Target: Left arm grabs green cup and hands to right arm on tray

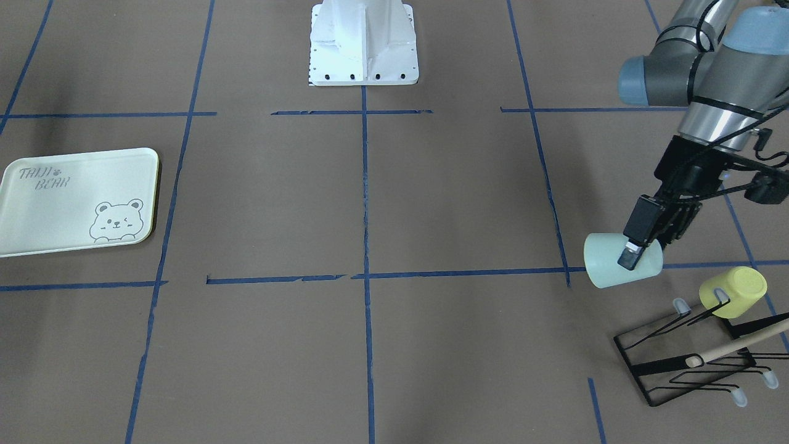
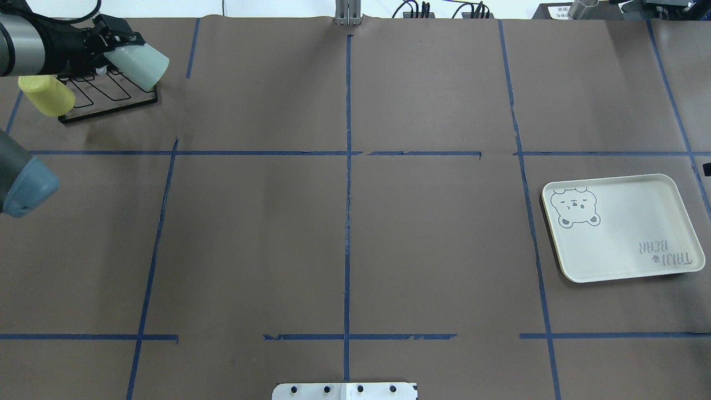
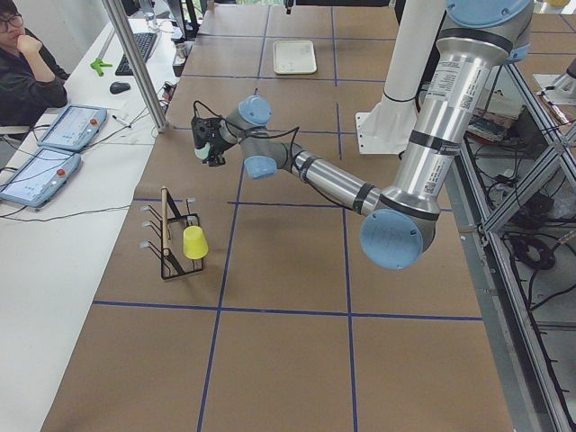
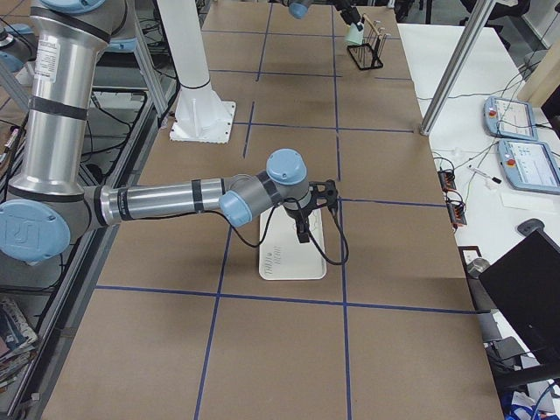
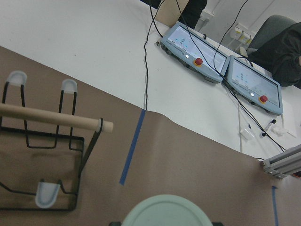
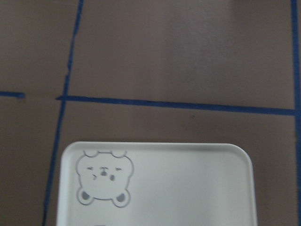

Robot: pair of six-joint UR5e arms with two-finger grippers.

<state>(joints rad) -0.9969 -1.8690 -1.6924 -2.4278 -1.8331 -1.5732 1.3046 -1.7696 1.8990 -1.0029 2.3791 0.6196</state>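
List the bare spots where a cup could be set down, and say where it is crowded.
The tray is bare. So are the table squares between tray and rack. Crowded: the rack corner, with the yellow cup and the left hand holding the green cup.

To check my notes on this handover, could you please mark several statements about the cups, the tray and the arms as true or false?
1. The left gripper holds the green cup away from the rack. True.
2. The yellow cup lies on the tray. False: it sits on a prong of the rack.
3. The tray carries a bear drawing. True.
4. The right arm reaches over the rack. False: it reaches over the tray.
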